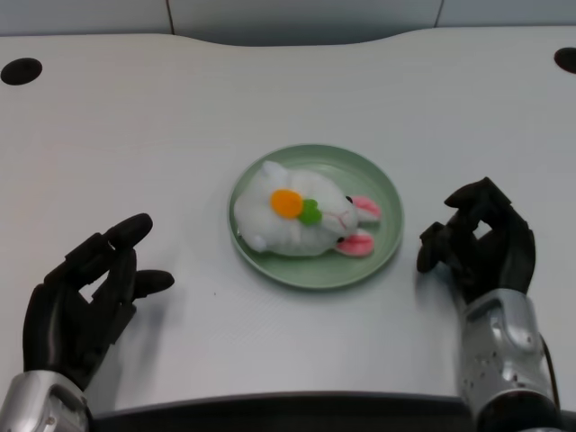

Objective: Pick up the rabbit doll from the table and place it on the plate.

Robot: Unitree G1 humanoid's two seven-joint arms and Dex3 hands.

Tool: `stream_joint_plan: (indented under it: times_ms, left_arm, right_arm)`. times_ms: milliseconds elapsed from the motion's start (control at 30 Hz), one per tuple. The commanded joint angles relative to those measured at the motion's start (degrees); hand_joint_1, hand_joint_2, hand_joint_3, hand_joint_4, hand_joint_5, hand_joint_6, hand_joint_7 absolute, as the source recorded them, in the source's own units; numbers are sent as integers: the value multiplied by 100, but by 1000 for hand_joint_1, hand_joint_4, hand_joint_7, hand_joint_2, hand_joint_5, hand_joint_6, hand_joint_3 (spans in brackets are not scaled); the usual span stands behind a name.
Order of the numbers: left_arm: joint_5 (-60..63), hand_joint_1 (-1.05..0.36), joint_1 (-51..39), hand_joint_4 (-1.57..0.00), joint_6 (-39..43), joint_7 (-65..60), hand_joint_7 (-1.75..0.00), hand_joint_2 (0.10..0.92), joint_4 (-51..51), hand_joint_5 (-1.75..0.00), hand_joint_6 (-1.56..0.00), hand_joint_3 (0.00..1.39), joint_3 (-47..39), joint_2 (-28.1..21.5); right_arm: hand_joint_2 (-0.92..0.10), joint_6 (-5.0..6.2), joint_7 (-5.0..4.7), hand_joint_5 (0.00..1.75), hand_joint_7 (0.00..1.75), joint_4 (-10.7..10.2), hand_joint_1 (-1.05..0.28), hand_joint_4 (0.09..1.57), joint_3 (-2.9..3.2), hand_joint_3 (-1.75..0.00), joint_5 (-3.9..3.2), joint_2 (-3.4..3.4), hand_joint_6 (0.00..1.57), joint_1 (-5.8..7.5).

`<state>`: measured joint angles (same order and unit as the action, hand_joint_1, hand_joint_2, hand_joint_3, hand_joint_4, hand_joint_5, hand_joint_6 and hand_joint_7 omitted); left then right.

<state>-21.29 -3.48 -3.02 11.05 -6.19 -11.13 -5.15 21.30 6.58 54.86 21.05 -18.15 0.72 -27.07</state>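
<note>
My left hand [90, 301] sits lower left of frame, fingers spread w/ nothing in it, well apart from the rabbit doll [301, 220] lying on the green plate [382, 193] at center.

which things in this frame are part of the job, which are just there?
Part of the job:
- rabbit doll, lying on the plate
- plate, green
- left hand, open, holding nothing

Just there:
- right hand, idle
- white table
</note>
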Motion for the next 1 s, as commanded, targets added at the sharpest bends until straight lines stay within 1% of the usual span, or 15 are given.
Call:
stream_joint_plan:
  times_ms: [33,100,133,200,267,333,400,467,600,700,767,833,900,933,1000]
  left_arm:
    - [-122,-472,-31,-469,-145,-2,-509,921,-52,-1562,-716,569,-105,80]
    - [-128,-464,-24,-451,-123,57,-631,921,-98,-1563,-633,566,-136,92]
    - [-129,-462,-16,-449,-109,61,-651,921,-122,-1563,-623,565,-156,104]
    - [-132,-457,2,-451,-113,34,-684,921,-150,-1560,-620,554,-196,134]
    - [-137,-451,24,-456,-98,48,-706,921,-194,-1554,-621,549,-233,155]
    - [-121,-445,57,-457,-65,31,-730,921,-255,-1540,-631,540,-272,187]
    - [-107,-450,84,-468,-123,-16,-739,921,-255,-1532,-631,530,-300,199]
    - [-119,-451,101,-467,-156,-24,-741,921,-254,-1522,-624,527,-325,204]
    - [-118,-441,147,-484,-137,-69,-759,921,-305,-1514,-624,544,-376,237]
    - [-95,-445,168,-509,-85,-70,-772,921,-348,-1505,-638,527,-395,236]
    - [-74,-445,182,-510,-83,-79,-774,921,-371,-1503,-638,529,-410,227]
    - [-56,-444,190,-506,-100,-97,-776,921,-375,-1500,-635,531,-419,224]
    - [-53,-441,205,-505,-76,-80,-776,921,-410,-1498,-630,532,-439,218]
    - [-50,-439,221,-505,-73,-122,-776,921,-432,-1496,-628,533,-463,234]
    - [-43,-435,241,-534,-75,-176,-778,921,-454,-1488,-637,516,-492,259]
  right_arm:
    - [-617,58,-7,1496,1746,33,-1048,1568,-8,-1271,25,-28,1122,28]
    - [-620,14,-23,1493,1746,42,-1048,1567,11,-1263,-3,-32,1122,-2]
    - [-618,-41,-49,1497,1746,13,-1048,1567,12,-1269,-10,-35,1127,-10]
    - [-609,-95,-26,1509,1746,-12,-1048,1564,12,-1294,-29,-52,1140,-19]
    - [-601,-101,34,1513,1746,24,-1048,1560,17,-1298,-51,-82,1139,-35]
    - [-594,-78,16,1513,1746,113,-1048,1560,19,-1294,-36,-111,1138,-73]
    - [-602,-107,-36,1510,1746,128,-1048,1568,1,-1303,-8,-129,1141,-94]
    - [-599,-143,-29,1510,1746,118,-1048,1570,8,-1311,-31,-133,1140,-110]
    - [-582,-103,19,1502,1746,158,-1048,1572,40,-1321,-71,-131,1130,-129]
    - [-584,-78,-7,1496,1746,176,-1048,1572,37,-1334,-50,-130,1130,-139]
    - [-574,-96,24,1498,1746,195,-1048,1572,53,-1340,-75,-137,1136,-163]
    - [-557,-99,44,1495,1746,211,-1048,1572,62,-1347,-83,-143,1147,-174]
    - [-559,-87,0,1498,1746,236,-1048,1572,38,-1354,-29,-154,1150,-175]
    - [-561,-75,-35,1500,1746,272,-1048,1572,37,-1355,-10,-159,1151,-184]
    - [-580,-59,-69,1510,1746,320,-1048,1572,44,-1360,5,-163,1143,-198]
